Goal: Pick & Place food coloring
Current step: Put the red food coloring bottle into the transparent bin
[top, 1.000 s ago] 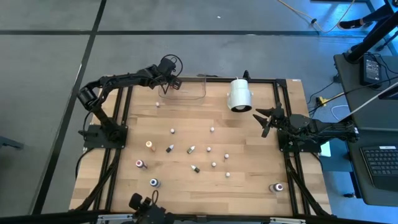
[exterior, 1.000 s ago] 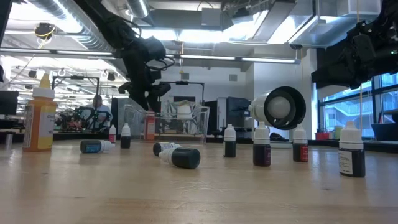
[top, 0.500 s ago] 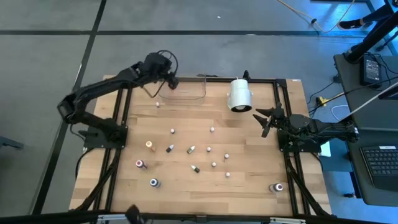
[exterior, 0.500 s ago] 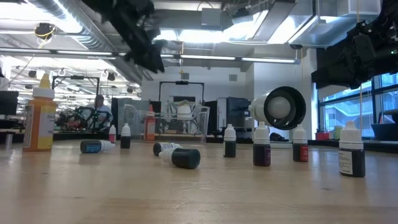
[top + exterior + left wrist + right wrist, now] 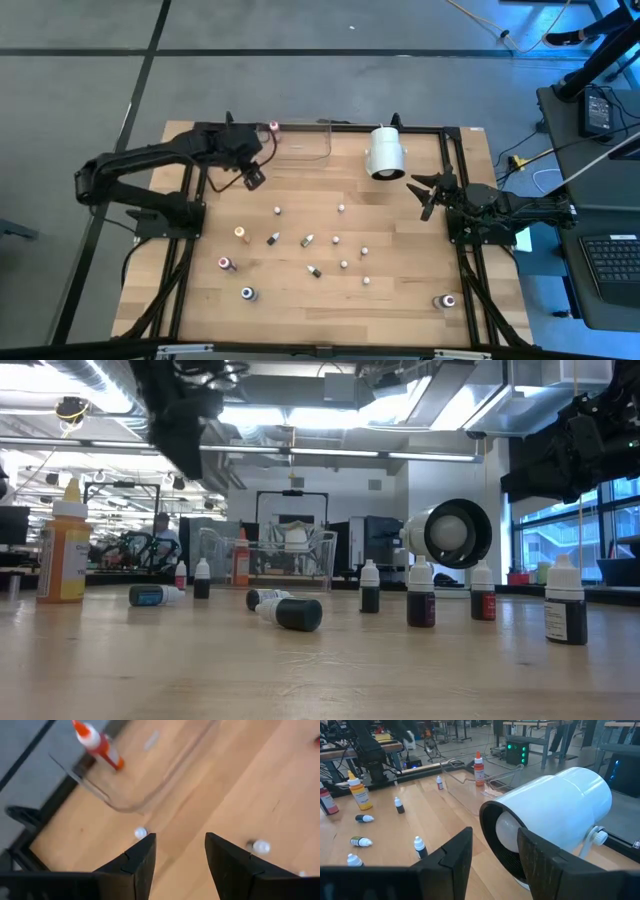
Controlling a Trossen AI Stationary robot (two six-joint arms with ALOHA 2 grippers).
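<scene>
Several tiny food coloring bottles are scattered over the wooden table, among them an orange one (image 5: pixel 240 232), a red-topped one (image 5: pixel 228 264), a blue one (image 5: pixel 247 293) and a pink one (image 5: pixel 447 300). Some stand upright, some lie on their sides (image 5: pixel 290 612). One red bottle (image 5: pixel 100 746) stands upright in the clear tray (image 5: pixel 300 142) at its left end. My left gripper (image 5: pixel 254 178) hovers open, high above the table near the tray's left near corner (image 5: pixel 180 865). My right gripper (image 5: pixel 430 190) waits open beside the white cylinder (image 5: pixel 495 865).
The big white cylinder (image 5: pixel 385 152) lies on its side at the far edge, right of the tray, close in front of my right gripper (image 5: pixel 555 805). A black frame (image 5: pixel 190 230) runs along the table's sides. A small white-capped vial (image 5: pixel 141 832) stands just off the tray's corner.
My left gripper has risen from over the tray's left end and drawn back toward the table's left and near side. The red bottle stayed upright in the tray.
</scene>
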